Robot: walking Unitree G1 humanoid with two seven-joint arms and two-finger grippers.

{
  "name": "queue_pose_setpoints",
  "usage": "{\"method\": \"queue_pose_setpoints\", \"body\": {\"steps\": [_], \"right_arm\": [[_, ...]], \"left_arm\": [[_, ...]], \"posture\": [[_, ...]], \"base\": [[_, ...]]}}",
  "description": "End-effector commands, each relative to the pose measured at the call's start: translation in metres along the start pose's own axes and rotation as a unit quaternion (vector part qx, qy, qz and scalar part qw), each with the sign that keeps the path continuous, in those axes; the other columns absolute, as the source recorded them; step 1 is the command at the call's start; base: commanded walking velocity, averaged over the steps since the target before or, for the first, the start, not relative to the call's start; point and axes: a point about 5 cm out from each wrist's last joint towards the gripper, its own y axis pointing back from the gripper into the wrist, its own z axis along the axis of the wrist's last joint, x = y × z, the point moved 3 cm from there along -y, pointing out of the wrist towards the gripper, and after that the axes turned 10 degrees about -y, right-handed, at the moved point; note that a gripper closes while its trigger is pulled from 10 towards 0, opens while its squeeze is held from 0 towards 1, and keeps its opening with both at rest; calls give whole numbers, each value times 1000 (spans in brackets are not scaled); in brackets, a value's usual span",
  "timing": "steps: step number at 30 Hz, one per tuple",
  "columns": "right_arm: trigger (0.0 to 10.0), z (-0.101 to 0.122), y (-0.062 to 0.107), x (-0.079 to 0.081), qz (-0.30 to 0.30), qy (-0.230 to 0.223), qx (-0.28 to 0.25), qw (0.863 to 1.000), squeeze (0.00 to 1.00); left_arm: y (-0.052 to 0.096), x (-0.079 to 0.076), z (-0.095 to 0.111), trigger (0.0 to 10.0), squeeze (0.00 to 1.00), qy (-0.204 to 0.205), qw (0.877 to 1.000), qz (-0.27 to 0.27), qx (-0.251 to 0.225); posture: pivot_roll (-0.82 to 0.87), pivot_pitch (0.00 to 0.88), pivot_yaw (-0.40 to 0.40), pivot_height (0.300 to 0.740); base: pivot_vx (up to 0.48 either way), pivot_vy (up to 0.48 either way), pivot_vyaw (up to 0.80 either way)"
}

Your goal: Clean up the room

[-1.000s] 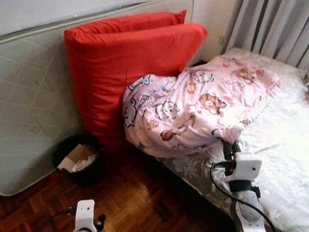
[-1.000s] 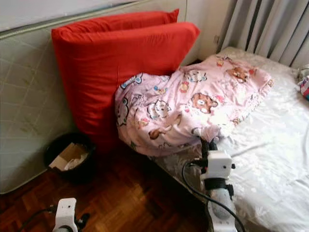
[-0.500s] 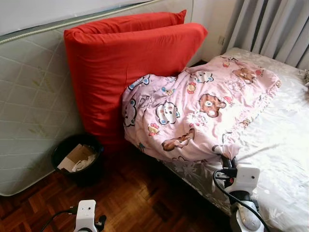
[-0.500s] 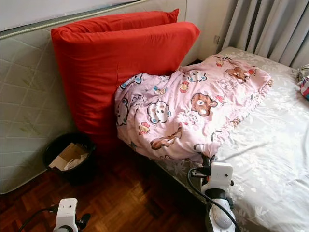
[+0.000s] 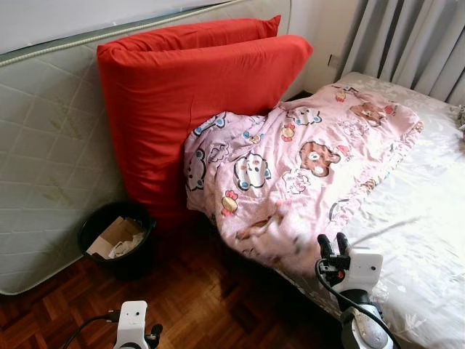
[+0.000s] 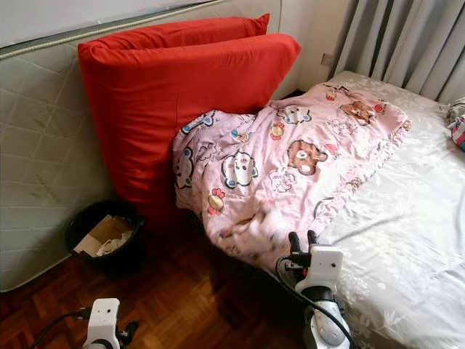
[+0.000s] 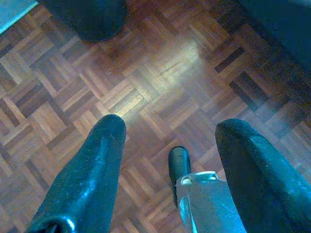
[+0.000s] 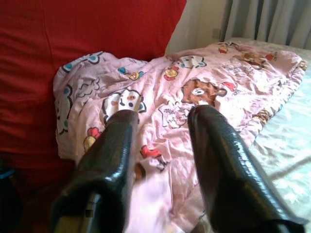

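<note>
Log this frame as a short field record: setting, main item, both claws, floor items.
setting: bedroom, bed beside a red cushion
main item: pink cartoon blanket, rumpled, hanging over the bed edge
right claw: open, empty, at the blanket's lower edge
left claw: open, empty, low over the parquet floor
floor items: black bin holding cardboard

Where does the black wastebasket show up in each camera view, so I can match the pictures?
Left eye view: the black wastebasket stands low on the left, on the floor at the foot of the red cushion.
Right eye view: wastebasket low left, again below the red cushion.
Left wrist view: a dark round shape at one edge, possibly the wastebasket; too dark to tell.
Right wrist view: not identifiable.
Shared landmark: the red cushion.
</note>
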Motion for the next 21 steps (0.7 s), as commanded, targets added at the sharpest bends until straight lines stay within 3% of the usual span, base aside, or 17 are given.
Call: {"method": "queue_pose_setpoints", "body": {"steps": [1, 8, 9, 12, 14, 18, 19, 21], "right_arm": [[10000, -1, 2, 1, 2, -3, 6, 1000, 1000], [10000, -3, 6, 1, 6, -3, 13, 1000, 1000], [10000, -8, 6, -1, 6, -4, 25, 1000, 27], [10000, -19, 7, -5, 1, -6, 47, 999, 0], [10000, -40, 9, -14, -14, -16, 92, 996, 0], [10000, -89, 24, -35, -69, -48, 225, 971, 0], [10000, -89, 24, -35, -69, -48, 225, 971, 0], [10000, -104, 33, -38, -77, -43, 273, 958, 0]], "left_arm": [[0, -1, 0, 10000, 0, -2, 1000, -2, 0], [0, 1, 1, 10000, 0, -4, 1000, -2, -4], [0, 2, 2, 10000, 0, -5, 1000, -2, -6], [0, 2, 3, 10000, 0, -5, 1000, -2, -7], [-1, 1, 4, 10000, 0, -5, 1000, -3, -9], [-2, 0, 7, 10000, 0, -3, 1000, -3, -12], [-2, 0, 7, 10000, 0, -3, 1000, -3, -12], [-2, 0, 8, 10000, 0, 0, 1000, -3, -11]], "posture": [[-29, 34, -27, 740], [-28, 36, -27, 740], [-28, 36, -28, 740], [-35, 36, -24, 740], [-41, 37, -19, 740], [-49, 36, -15, 740], [-49, 36, -15, 740], [-48, 37, -16, 740]], "base": [[0, 0, 0], [0, 0, 0], [0, 0, 0], [0, 0, 0], [0, 0, 0], [0, 0, 0], [0, 0, 0], [0, 0, 0]]}}
